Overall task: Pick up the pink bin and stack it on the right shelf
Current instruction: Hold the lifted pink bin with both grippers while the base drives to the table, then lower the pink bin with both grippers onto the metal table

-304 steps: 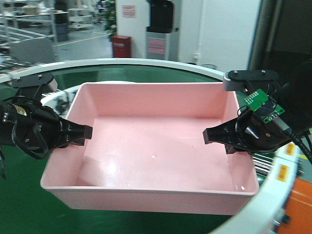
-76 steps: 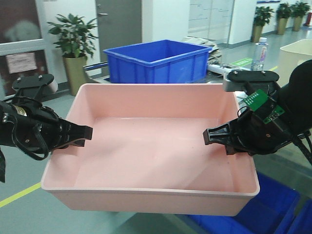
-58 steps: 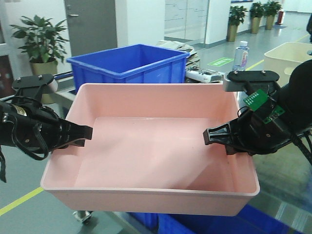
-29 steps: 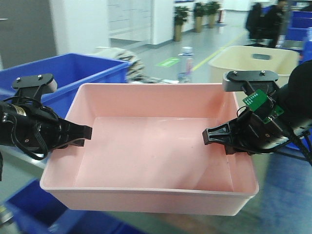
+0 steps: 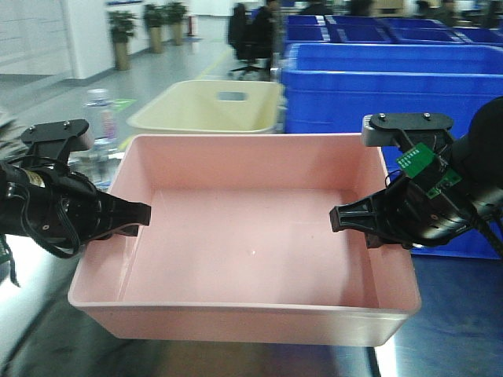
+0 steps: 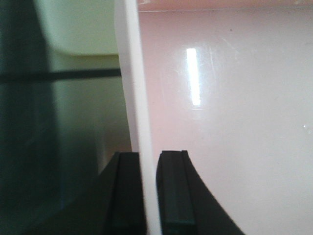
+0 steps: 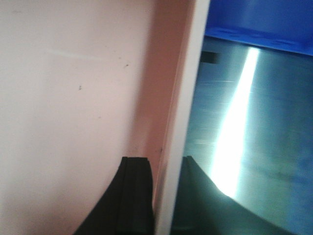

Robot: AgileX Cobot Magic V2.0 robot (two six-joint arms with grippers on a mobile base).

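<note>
Blue ribbed crates [image 5: 369,94] are stacked along the back right of a bright hall, with a cream bin [image 5: 208,106] showing a handle cut-out just left of them and a clear water bottle [image 5: 98,129] further left; potted plants [image 5: 122,27] and dark blurred figures [image 5: 251,35] stand far behind. Nearest the camera, the pink bin [image 5: 251,259] fills the middle of the front view, level and open side up, with nothing inside it; it sits over the right shelf [image 5: 456,314], whose dark glossy top shows at both lower corners, though whether the base touches the shelf cannot be told. The left gripper [image 5: 126,214] is clamped on the bin's left wall and the right gripper [image 5: 369,220] on its right wall, roughly opposite each other. In the left wrist view the left gripper [image 6: 146,156] has one black finger on each side of the pale rim, closed tight against it; pink bin [image 6: 230,98] floor lies to the right, shelf [image 6: 58,122] and a corner of the cream bin [image 6: 78,24] to the left. In the right wrist view the right gripper [image 7: 164,164] pinches the wall the same way; pink bin [image 7: 73,98] interior is on the left, reflective shelf [image 7: 254,122] with a bright streak on the right, and a blue crate [image 7: 259,17] at the top edge.
</note>
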